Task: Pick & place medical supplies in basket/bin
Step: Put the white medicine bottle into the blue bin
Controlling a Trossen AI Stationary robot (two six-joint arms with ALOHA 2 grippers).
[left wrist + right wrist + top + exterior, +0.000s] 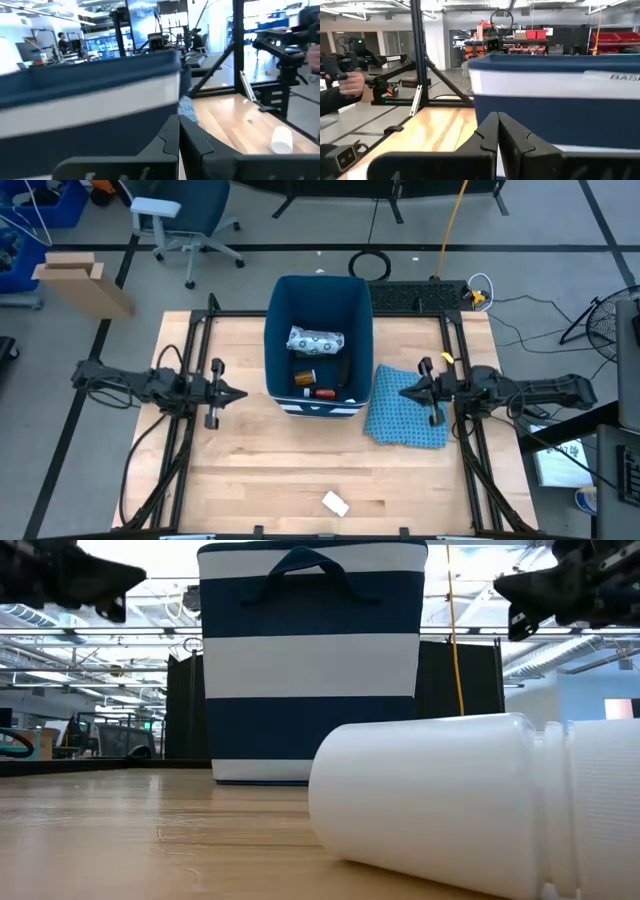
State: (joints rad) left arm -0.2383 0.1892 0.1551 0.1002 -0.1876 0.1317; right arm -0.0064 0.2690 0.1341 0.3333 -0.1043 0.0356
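The dark-blue bin (318, 300) with white bands stands at the table's far middle. It also shows in the low view (312, 660). Inside it lie a white speckled packet (316, 340), an orange pill bottle (304, 377) and a red-white tube (322, 392). I see no green box. A small white bottle (335, 503) lies on its side near the table's front edge, close to the low camera (450, 800). My left gripper (240, 393) hovers shut, left of the bin. My right gripper (403, 391) hovers shut, right of the bin, over the blue cloth.
A blue patterned cloth (408, 408) lies flat on the table right of the bin. Black frame rails (195, 360) run along both table sides. A person's hand (350, 82) shows in the room beyond the table. Bare wood (300, 460) lies between the bin and the white bottle.
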